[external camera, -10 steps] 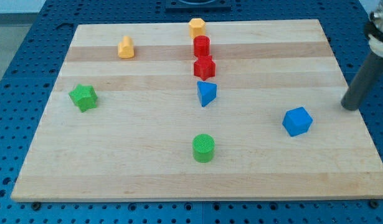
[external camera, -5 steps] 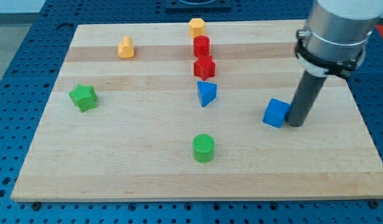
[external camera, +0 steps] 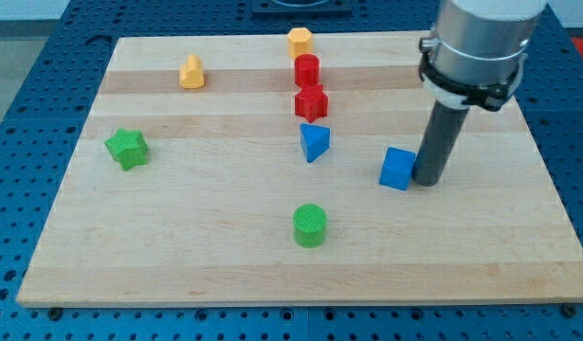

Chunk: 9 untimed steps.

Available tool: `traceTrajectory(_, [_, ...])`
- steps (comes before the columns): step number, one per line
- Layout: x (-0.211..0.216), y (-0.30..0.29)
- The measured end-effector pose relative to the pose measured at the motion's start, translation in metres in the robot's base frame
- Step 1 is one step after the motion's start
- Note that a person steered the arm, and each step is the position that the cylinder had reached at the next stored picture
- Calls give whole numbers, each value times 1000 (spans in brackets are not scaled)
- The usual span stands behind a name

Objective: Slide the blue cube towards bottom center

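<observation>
— Where's the rod?
— My tip point(external camera: 427, 180) is touching the blue cube point(external camera: 397, 169) on its right side; there are no jaws, just a bare rod.
— And the cube?
— Right of centre on the wooden board point(external camera: 177, 256), right of the blue triangular block point(external camera: 314, 142) and up-right of the green cylinder point(external camera: 310, 225).

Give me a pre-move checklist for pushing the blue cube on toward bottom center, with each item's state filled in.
1. Contact: my tip sits against the blue cube on its right side: ok.
2. Push line: from the view's right, a push drives it left, not downward: not ok.
3. Path: the green cylinder stands near bottom center, possibly in the way: cannot tell.
4. The blue triangular block lies left of and above the cube, apart: ok.
5. Cube resting flat on the board: ok.
</observation>
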<state>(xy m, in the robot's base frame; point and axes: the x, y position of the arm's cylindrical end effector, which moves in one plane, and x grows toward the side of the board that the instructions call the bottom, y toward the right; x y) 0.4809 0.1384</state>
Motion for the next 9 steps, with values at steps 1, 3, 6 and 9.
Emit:
traceTrajectory(1, [-2, -10])
traceTrajectory(3, [-58, -7])
traceTrajectory(6, [-19, -21])
traceTrajectory(9, [-50, -44])
